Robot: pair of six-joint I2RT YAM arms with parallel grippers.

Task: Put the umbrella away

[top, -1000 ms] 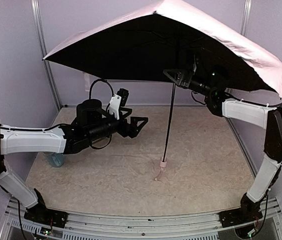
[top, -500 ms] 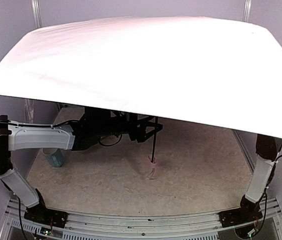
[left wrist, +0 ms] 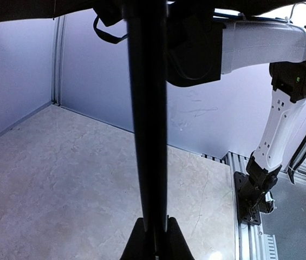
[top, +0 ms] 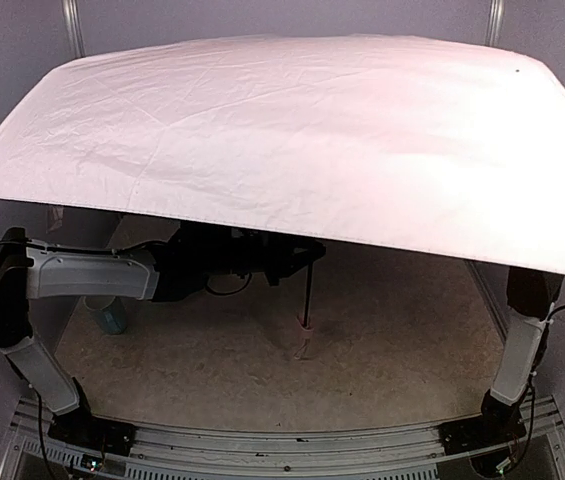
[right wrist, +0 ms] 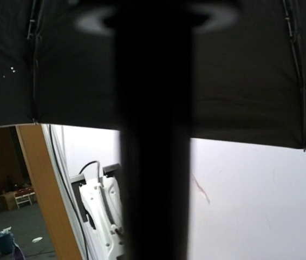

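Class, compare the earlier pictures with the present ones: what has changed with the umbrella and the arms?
The umbrella canopy tipped toward the camera, pink side now showing. The left gripper swung right and shut its jaws on the shaft. Unchanged: the right gripper grips the shaft higher up.

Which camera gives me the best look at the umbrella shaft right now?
Left wrist: the umbrella shaft runs sharp down mid-frame into the left gripper's shut fingers. The top view shows only a short stretch under the canopy; the right wrist view shows a dark blur.
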